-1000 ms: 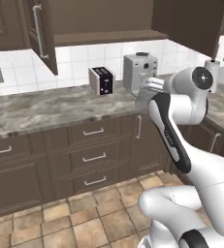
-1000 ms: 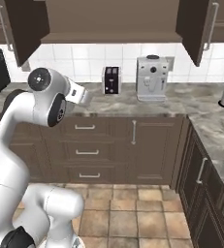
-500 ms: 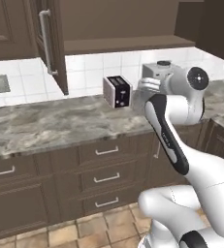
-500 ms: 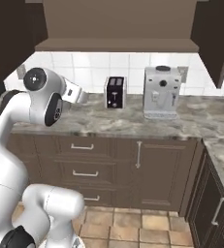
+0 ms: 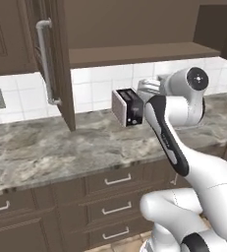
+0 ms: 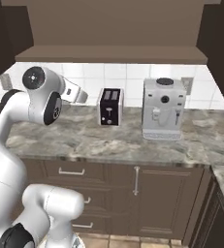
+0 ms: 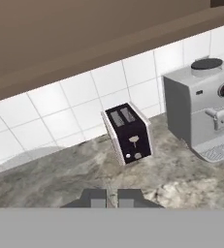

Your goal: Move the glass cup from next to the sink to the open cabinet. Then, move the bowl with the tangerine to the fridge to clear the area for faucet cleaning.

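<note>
A: Left base view, count them?
B: One toaster (image 5: 128,107) on the granite counter (image 5: 61,147), one open cabinet door (image 5: 53,59) with a bare shelf (image 5: 134,53).

A: Right base view?
B: One toaster, one coffee machine (image 6: 163,109), three drawer handles.

A: Hand view?
B: Gripper (image 7: 112,197) fingertips pressed together, gripping nothing, above the counter. Glass cup and bowl: can't tell where they are

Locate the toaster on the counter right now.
In the right base view, the toaster stands on the counter against the tiled wall, just left of the coffee machine.
</note>
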